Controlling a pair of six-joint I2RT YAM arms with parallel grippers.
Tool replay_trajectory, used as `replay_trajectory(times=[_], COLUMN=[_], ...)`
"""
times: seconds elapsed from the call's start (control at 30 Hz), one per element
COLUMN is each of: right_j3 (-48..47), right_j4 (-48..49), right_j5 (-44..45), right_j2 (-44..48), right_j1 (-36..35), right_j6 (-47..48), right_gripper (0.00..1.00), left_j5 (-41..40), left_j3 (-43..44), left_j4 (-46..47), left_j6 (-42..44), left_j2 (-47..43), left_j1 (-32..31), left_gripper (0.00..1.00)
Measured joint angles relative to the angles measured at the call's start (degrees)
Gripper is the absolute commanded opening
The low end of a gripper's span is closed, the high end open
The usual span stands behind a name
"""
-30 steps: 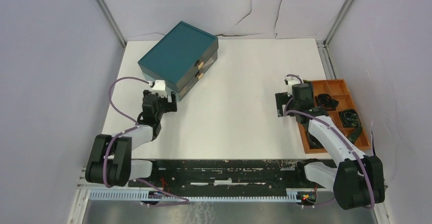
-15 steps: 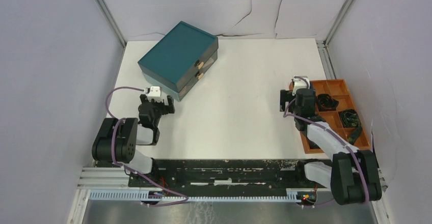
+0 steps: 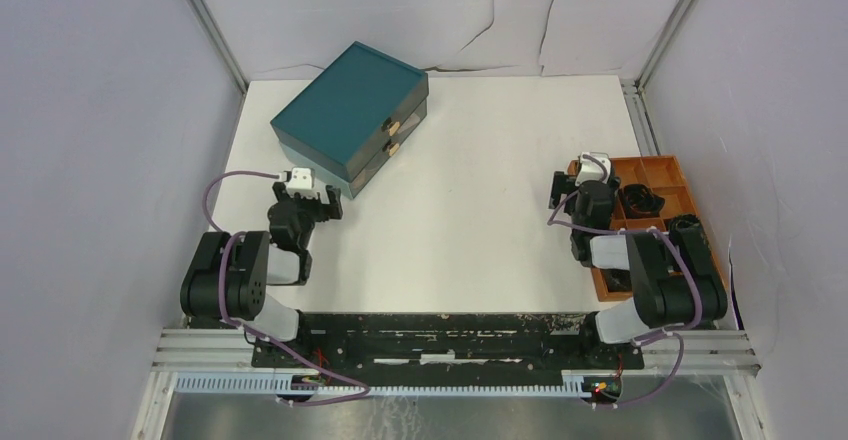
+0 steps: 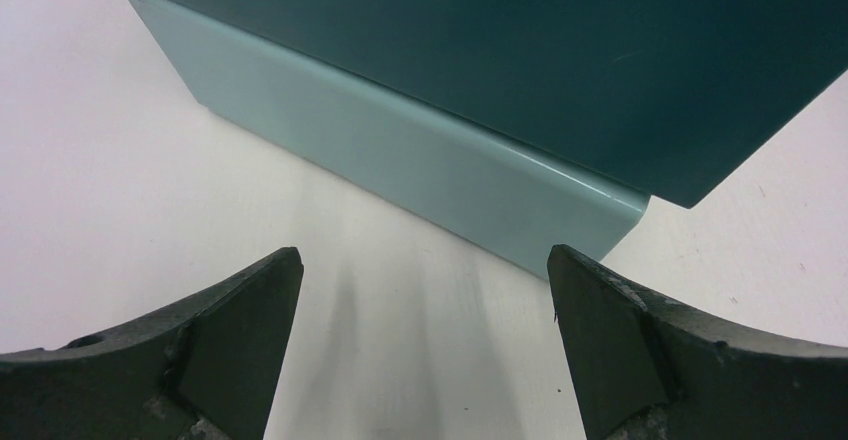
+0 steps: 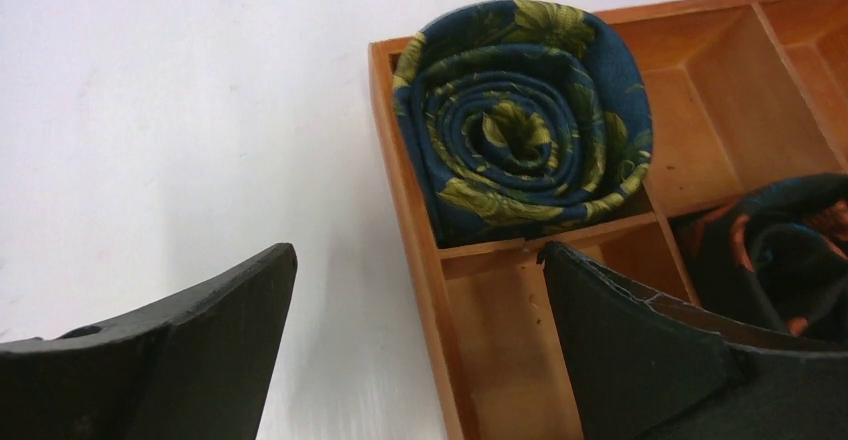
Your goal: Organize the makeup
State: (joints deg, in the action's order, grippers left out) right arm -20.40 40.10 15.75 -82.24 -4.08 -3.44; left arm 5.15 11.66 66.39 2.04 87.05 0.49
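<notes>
Teal drawer box (image 3: 348,110), upper left, stands shut. Withdrawn toward the frame bottom, left gripper (image 4: 424,278) and right gripper (image 5: 418,255) are spread and empty. No makeup visible; task likely complete.

I've got both arms folded in tight near their bases. My left arm (image 3: 232,278) has its elbow doubled back over the shoulder and its wrist reaching forward, the left jaws spread wide with nothing between them. My right arm (image 3: 662,275) is bunched up the same way, wrist pointing forward, the right jaws also gaping wide and gripping nothing
</notes>
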Motion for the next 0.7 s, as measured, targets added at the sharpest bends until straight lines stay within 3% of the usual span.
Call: replay_trajectory(times=[0.17,0.7], right_j3=[0.3,0.3], right_j4=[5.1,5.4], right_j5=[-0.1,-0.2], right_j2=[-5.1,-5.2], right_j1=[0.0,0.0], right_j6=[0.0,-0.3], right_gripper=[1.00,1.00], left_j5=[0.8,1.0], left_j3=[0.0,0.0], left_j4=[0.2,0.2], left_j6=[-0.2,-0.3], left_j2=[0.3,0.5], left_j1=[0.5,0.9], left_gripper=[0.99,0.99])
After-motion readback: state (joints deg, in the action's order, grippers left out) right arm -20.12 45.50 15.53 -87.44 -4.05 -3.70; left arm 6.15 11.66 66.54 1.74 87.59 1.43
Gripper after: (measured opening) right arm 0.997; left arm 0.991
